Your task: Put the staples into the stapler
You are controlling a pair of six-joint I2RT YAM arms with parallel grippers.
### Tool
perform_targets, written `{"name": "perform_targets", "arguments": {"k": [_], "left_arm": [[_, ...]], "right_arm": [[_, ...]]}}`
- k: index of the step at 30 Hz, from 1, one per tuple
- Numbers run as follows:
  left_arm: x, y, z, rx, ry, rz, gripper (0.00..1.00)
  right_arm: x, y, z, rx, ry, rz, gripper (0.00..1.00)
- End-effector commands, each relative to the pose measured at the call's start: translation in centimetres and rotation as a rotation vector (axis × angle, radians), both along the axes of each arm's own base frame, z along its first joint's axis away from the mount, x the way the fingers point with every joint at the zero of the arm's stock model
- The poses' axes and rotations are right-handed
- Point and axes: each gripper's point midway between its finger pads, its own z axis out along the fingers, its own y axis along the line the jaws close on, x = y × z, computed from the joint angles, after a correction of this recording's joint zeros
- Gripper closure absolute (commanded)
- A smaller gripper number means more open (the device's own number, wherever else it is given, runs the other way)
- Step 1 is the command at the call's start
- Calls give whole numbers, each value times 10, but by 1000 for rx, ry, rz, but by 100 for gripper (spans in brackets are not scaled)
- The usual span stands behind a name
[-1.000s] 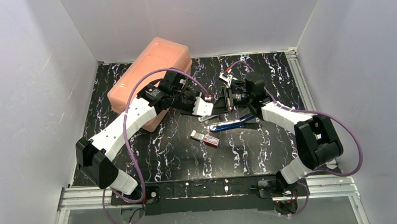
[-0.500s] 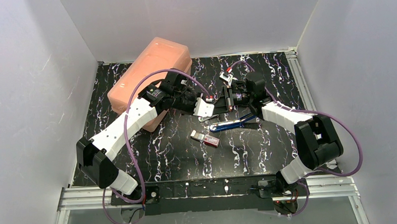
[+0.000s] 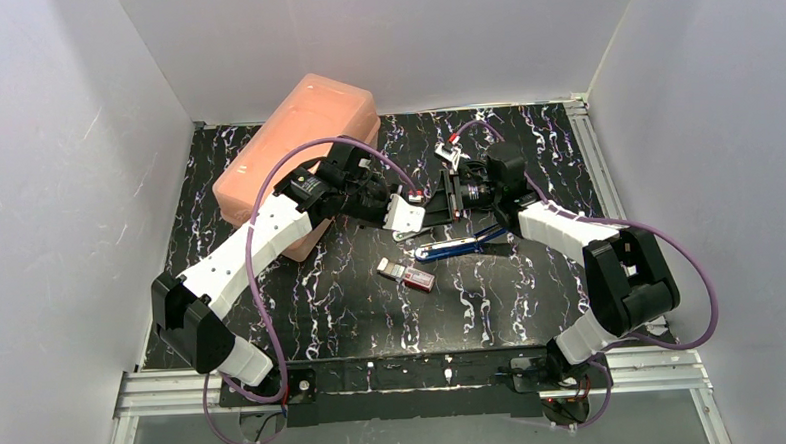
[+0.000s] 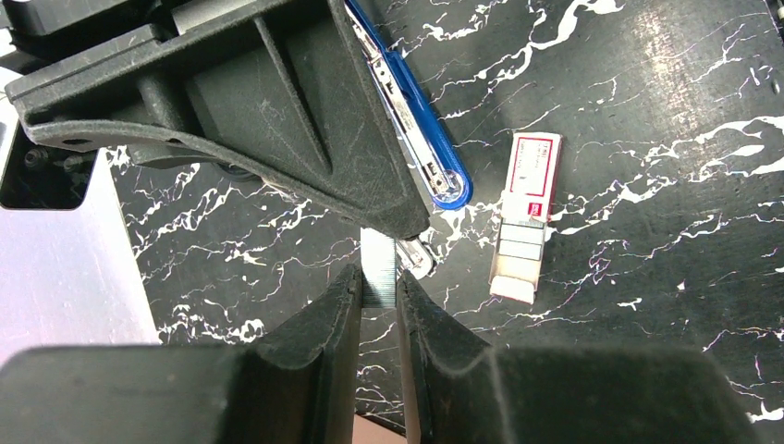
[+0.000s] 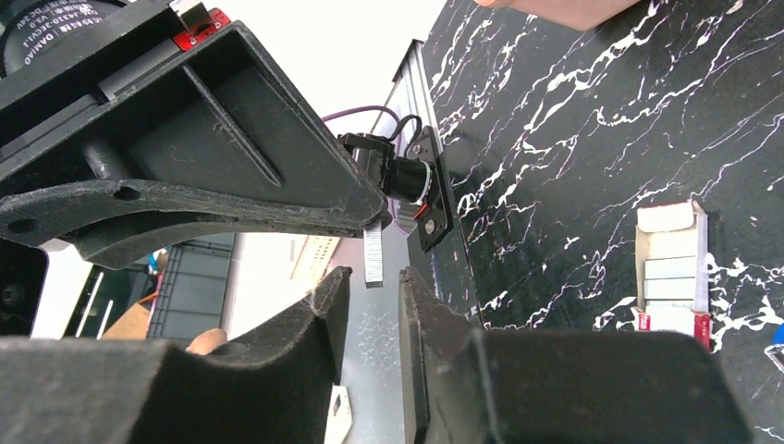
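My left gripper point(image 4: 377, 277) is shut on a short grey strip of staples point(image 4: 377, 264), held above the black marbled table. My right gripper point(image 5: 373, 273) faces it tip to tip; its fingers stand a little apart around the strip's other end point(image 5: 373, 254) without gripping it. In the top view the left gripper point(image 3: 417, 213) and right gripper point(image 3: 438, 204) meet mid-table. The blue stapler point(image 3: 460, 246) lies open just below them and also shows in the left wrist view point(image 4: 421, 153). The small pink-red staples box point(image 3: 407, 273) lies open nearer the front point(image 4: 527, 217) point(image 5: 670, 268).
A large salmon-pink plastic case point(image 3: 301, 146) stands at the back left, behind the left arm. White walls enclose the table on three sides. A metal rail point(image 3: 416, 376) runs along the near edge by the arm bases.
Both grippers have stayed in place at mid-table. The stapler and the staples box have not moved.
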Motion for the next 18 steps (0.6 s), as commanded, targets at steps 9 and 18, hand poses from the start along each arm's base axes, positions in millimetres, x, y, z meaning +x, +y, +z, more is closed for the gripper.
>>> {"name": "perform_targets", "arguments": {"k": [9, 18], "left_arm": [[-1, 16, -5, -13, 87, 128, 95], [-10, 36, -13, -66, 202, 228, 95]], "right_arm": [[31, -34, 6, -152, -312, -100, 43], [109, -76, -25, -569, -587, -294, 33]]}}
